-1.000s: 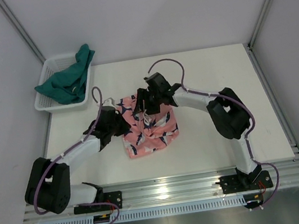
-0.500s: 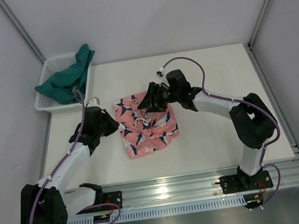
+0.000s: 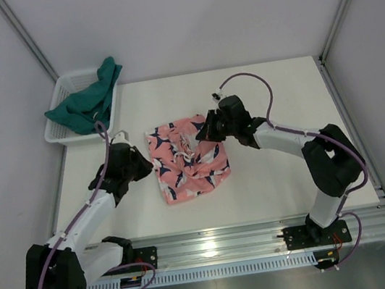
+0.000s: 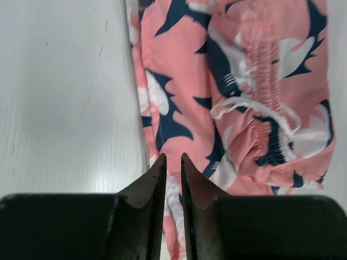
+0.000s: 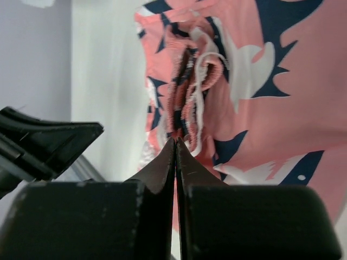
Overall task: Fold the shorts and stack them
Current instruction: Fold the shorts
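At the table's centre in the overhead view, a little toward 9 o'clock, the salmon-pink shark-print shorts (image 3: 188, 163) lie crumpled on the white table (image 3: 265, 96). Out at 10 o'clock, the dark teal green shorts (image 3: 87, 102) are heaped in the white plastic mesh basket (image 3: 66, 135) and spill over its far rim.

From above, the left gripper (image 3: 149, 167) meets the pink pair's 9 o'clock edge. The right gripper (image 3: 200, 133) sits at its 1 o'clock corner. Neither set of fingers can be read at that range.

Only the wrist cameras settle it. The left wrist view shows the two dark fingers nearly together, with the shorts' side hem running into the thin slit between them. The gathered waistband and a white drawstring (image 4: 255, 105) lie further out, toward 1 o'clock. The right wrist view shows its fingers pressed flat against each other with no cloth between them. Their tips point at the bunched elastic waistband, and I cannot tell if they touch it.
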